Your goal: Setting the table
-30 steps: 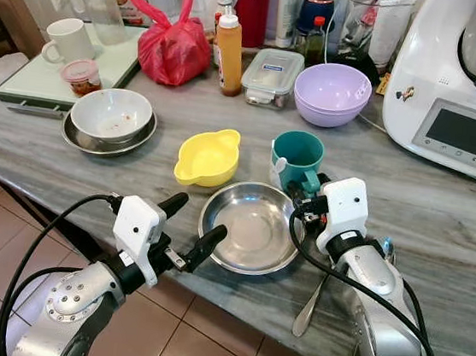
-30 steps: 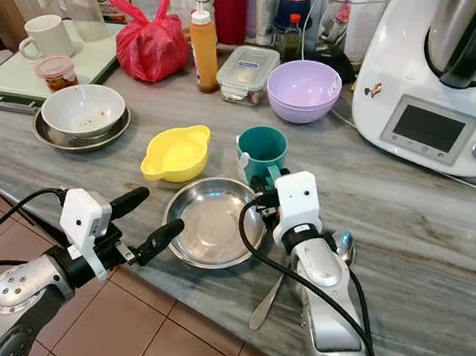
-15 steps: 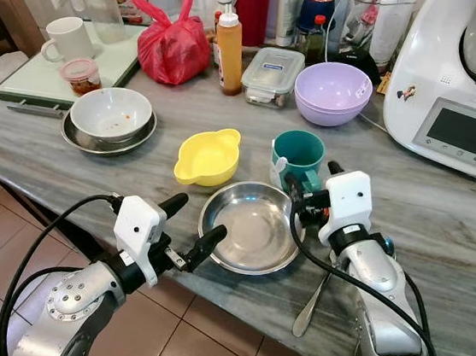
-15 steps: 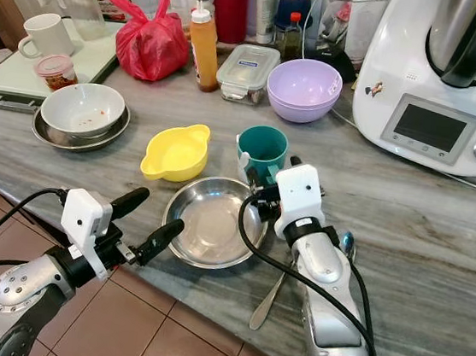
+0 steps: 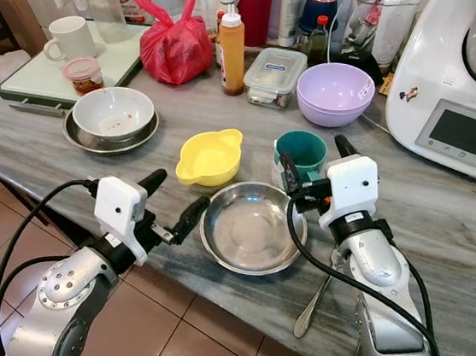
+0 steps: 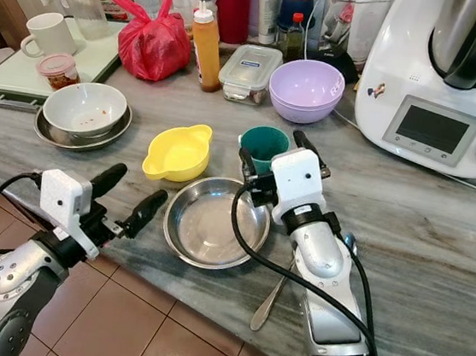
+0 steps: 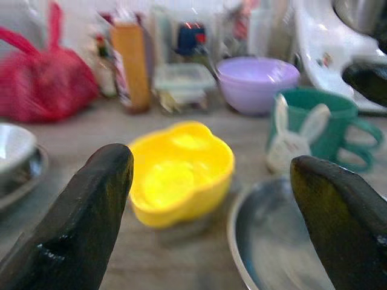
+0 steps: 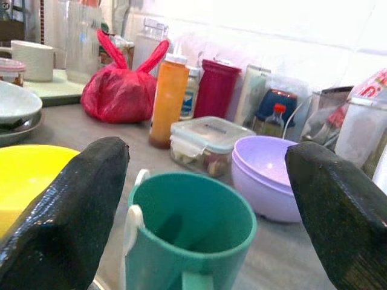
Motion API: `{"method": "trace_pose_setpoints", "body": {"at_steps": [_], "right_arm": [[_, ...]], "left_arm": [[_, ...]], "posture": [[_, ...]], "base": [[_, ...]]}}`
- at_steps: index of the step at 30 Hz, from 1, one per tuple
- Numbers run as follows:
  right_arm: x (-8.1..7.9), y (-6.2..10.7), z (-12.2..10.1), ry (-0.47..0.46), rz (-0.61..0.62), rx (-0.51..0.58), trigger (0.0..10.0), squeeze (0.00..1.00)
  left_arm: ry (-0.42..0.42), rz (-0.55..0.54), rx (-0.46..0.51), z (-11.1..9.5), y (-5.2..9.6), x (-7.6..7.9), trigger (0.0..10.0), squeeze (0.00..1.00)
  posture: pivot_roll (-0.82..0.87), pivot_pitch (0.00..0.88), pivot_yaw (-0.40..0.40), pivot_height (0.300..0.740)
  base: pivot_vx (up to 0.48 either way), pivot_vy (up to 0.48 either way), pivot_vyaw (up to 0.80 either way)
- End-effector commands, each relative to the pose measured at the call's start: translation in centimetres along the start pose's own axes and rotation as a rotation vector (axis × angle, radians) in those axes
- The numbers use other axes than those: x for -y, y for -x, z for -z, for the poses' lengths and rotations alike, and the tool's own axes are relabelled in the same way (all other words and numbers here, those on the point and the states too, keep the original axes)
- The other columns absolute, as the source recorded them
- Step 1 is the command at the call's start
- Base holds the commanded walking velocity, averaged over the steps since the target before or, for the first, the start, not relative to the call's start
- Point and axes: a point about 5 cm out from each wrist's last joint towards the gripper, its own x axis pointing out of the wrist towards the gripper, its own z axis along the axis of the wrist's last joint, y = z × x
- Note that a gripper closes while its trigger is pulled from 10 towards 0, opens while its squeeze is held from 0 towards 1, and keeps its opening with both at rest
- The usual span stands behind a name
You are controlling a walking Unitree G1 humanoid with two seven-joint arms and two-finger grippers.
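The teal mug [image 8: 192,238] stands upright on the counter just behind the steel plate [image 5: 252,228], dead ahead of the right gripper [image 5: 313,164], whose fingers spread wide to either side of it. The left gripper [image 5: 172,198], also apart, hovers off the counter edge, farther away.

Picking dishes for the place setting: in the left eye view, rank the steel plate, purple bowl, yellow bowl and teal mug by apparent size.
1. Steel plate
2. Purple bowl, though farther away
3. Yellow bowl
4. Teal mug
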Motion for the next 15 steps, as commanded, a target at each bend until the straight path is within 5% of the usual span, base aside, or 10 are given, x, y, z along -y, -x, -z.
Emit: {"method": "trace_pose_setpoints", "body": {"at_steps": [1,3,5,6,8,11,12,13,14,15], "right_arm": [[-0.24,-0.24,-1.21,0.011,-0.004,0.055,10.0,1.00],[-0.42,-0.30,-1.22,-0.004,-0.010,0.052,10.0,1.00],[-0.50,-0.29,-1.19,-0.004,-0.014,0.049,10.0,1.00],[-0.72,-0.26,-1.08,-0.002,-0.025,0.043,10.0,0.76],[-0.78,-0.25,-1.05,0.001,-0.028,0.042,10.0,0.76],[-0.90,-0.25,-0.96,0.012,-0.036,0.038,10.0,0.63],[-0.99,-0.27,-0.92,0.015,-0.041,0.036,10.0,0.23],[-1.02,-0.28,-0.91,0.016,-0.043,0.036,10.0,0.23],[-1.09,-0.30,-0.90,0.020,-0.045,0.036,10.0,0.00],[-1.09,-0.30,-0.90,0.020,-0.045,0.036,10.0,0.00]], "left_arm": [[-0.022,-0.066,0.025,-0.62,0.44,-0.49,10.0,0.00],[-0.070,-0.219,0.016,-0.50,0.73,-1.04,10.0,0.00],[-0.079,-0.252,0.013,-0.42,0.77,-1.20,10.0,0.00],[-0.090,-0.291,0.008,-0.28,0.76,-1.25,10.0,0.00],[-0.097,-0.300,0.007,-0.25,0.71,-1.19,10.0,0.00],[-0.106,-0.328,0.003,-0.21,0.58,-1.15,10.0,0.00],[-0.106,-0.334,0.004,-0.25,0.47,-1.11,10.0,0.00],[-0.106,-0.334,0.005,-0.27,0.44,-1.09,10.0,0.00],[-0.112,-0.342,0.009,-0.36,0.34,-1.13,10.0,0.00],[-0.112,-0.342,0.009,-0.36,0.34,-1.13,10.0,0.00]], "posture": [[-0.09,0.120,0.085,0.740],[-0.08,0.118,0.082,0.740],[-0.08,0.118,0.082,0.740],[-0.08,0.118,0.082,0.740],[-0.08,0.118,0.076,0.740],[-0.08,0.118,0.076,0.740],[-0.07,0.120,0.075,0.740],[-0.07,0.120,0.075,0.740],[-0.07,0.118,0.077,0.740],[-0.07,0.118,0.077,0.740]], "base": [[0.000,0.000,0.00],[0.000,0.000,0.00],[0.000,0.000,0.00],[0.000,0.000,0.00],[0.000,0.000,0.00],[0.000,0.000,0.00],[0.000,0.000,0.43],[0.000,0.000,0.43],[0.000,0.000,0.80],[0.000,0.000,0.80]]}}
